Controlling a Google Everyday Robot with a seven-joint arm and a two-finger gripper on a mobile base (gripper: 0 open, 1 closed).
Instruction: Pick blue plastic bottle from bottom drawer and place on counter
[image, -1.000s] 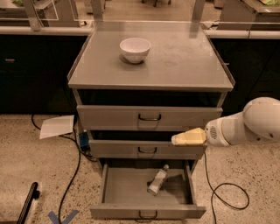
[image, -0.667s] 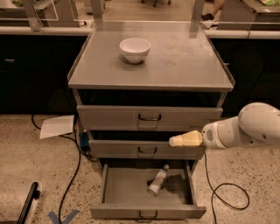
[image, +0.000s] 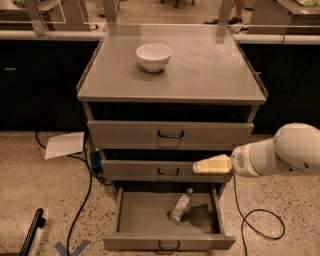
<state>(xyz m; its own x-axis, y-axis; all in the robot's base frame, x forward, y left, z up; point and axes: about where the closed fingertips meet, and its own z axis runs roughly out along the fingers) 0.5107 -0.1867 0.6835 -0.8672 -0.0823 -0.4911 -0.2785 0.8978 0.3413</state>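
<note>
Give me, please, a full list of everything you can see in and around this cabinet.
bottle: one, clear with a white cap, lying tilted in the bottom drawer
bottom drawer: one, grey, pulled open at the cabinet's foot
counter: one, grey, cabinet top
bowl: one, white, upright on the counter
upper drawers: two, grey, above the open one
paper: one sheet, white, on the floor left of the cabinet
tape mark: one, blue, on the floor at lower left
arm: one, white, reaching in from the right
gripper: one, cream, in front of the middle drawer's right end, above the bottle
</note>
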